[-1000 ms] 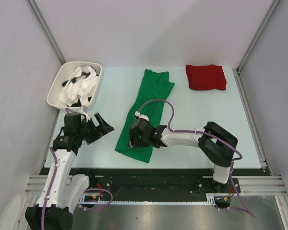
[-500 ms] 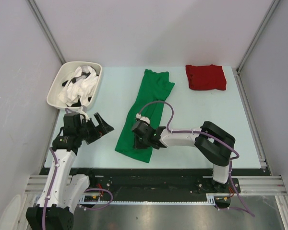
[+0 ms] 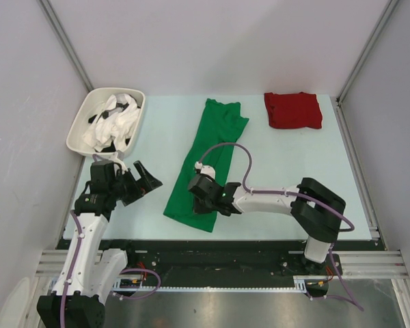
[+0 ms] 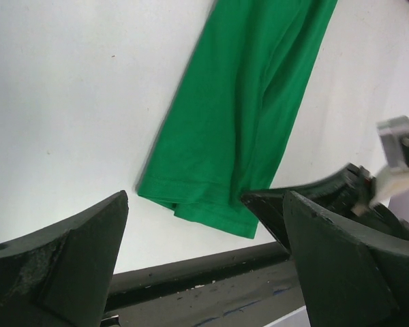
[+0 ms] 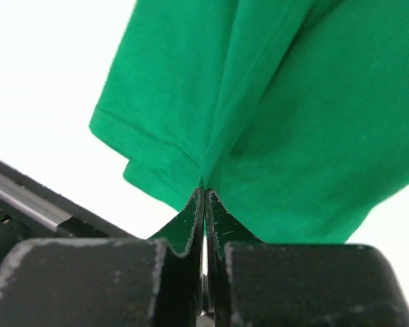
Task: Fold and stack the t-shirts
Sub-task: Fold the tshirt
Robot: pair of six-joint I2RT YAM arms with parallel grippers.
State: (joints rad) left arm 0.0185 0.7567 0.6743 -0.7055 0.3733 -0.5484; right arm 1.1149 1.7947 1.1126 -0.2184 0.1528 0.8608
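The green t-shirt [image 3: 212, 147] lies as a long narrow strip down the table's middle, folded lengthwise. My right gripper [image 3: 201, 202] is at its near end, shut on a pinch of the cloth just above the hem [image 5: 204, 191]; the cloth [image 5: 293, 116] fans out from the tips. My left gripper [image 3: 149, 179] is open and empty, just left of the shirt's near end, which shows between its fingers [image 4: 206, 204]. The green shirt [image 4: 249, 116] also shows in the left wrist view. The dark red t-shirt [image 3: 293, 110] lies folded square at the back right.
A white bin [image 3: 74, 134] holding white and black cloths stands at the back left. The table's black front rail [image 4: 211, 269] runs just below the shirt's near hem. The right arm's wrist [image 4: 388, 184] is at the right edge of the left wrist view.
My right arm's wrist has turned a little and its elbow has swung right while the gripper stays at the shirt's near end. The left arm has not moved.
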